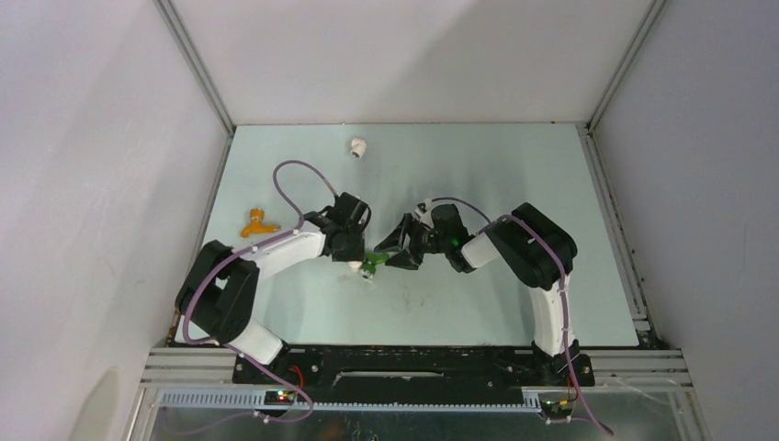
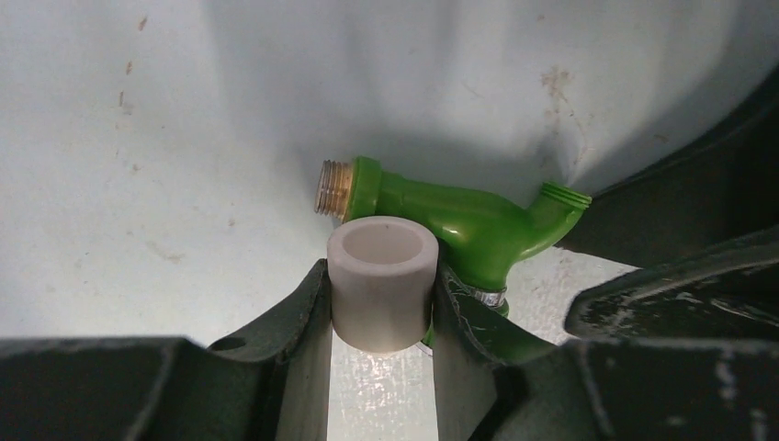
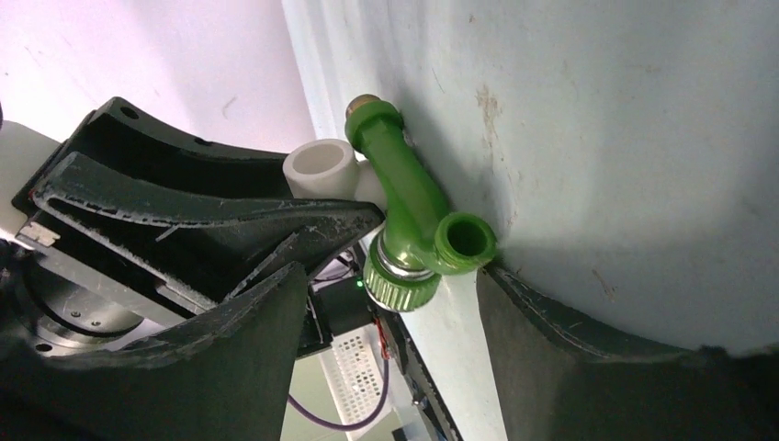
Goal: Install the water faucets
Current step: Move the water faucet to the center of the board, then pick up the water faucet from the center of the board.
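Note:
The green faucet point(image 1: 371, 267) lies on the pale table between my two grippers. In the left wrist view the faucet point(image 2: 459, 225) lies just behind a white pipe fitting point(image 2: 381, 285), its brass threaded end point(image 2: 333, 188) beside the fitting's open mouth, not in it. My left gripper point(image 2: 379, 272) is shut on that fitting. My right gripper point(image 3: 390, 280) is open, its jaws on either side of the faucet's ribbed knob point(image 3: 401, 287) and spout point(image 3: 465, 241). The orange faucet point(image 1: 256, 223) lies alone at the left of the table.
A second white elbow fitting point(image 1: 357, 147) lies near the back edge of the table. White enclosure walls stand on the left, right and back. My right gripper's fingers point(image 2: 661, 276) crowd the right side of the left wrist view.

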Robot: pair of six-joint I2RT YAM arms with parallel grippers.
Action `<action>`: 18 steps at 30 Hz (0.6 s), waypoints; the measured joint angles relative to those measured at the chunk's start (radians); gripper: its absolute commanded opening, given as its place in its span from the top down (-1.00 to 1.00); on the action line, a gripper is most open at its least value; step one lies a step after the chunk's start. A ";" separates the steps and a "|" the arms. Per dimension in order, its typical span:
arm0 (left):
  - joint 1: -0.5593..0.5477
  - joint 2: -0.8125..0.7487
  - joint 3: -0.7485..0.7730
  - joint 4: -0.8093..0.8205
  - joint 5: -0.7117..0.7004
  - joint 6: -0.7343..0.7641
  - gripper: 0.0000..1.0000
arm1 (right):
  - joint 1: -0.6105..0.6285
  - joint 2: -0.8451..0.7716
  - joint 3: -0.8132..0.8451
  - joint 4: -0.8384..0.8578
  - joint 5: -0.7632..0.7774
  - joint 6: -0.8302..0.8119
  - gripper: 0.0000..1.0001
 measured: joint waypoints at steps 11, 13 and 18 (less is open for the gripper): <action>-0.001 -0.011 -0.037 0.102 0.055 -0.010 1.00 | 0.024 0.082 0.001 0.200 0.024 0.073 -0.29; -0.002 -0.021 -0.053 0.125 0.061 -0.010 1.00 | 0.028 0.094 0.002 0.231 0.029 0.085 -0.25; 0.000 -0.055 -0.107 0.198 0.088 -0.018 1.00 | 0.034 0.134 0.003 0.318 0.031 0.110 -0.03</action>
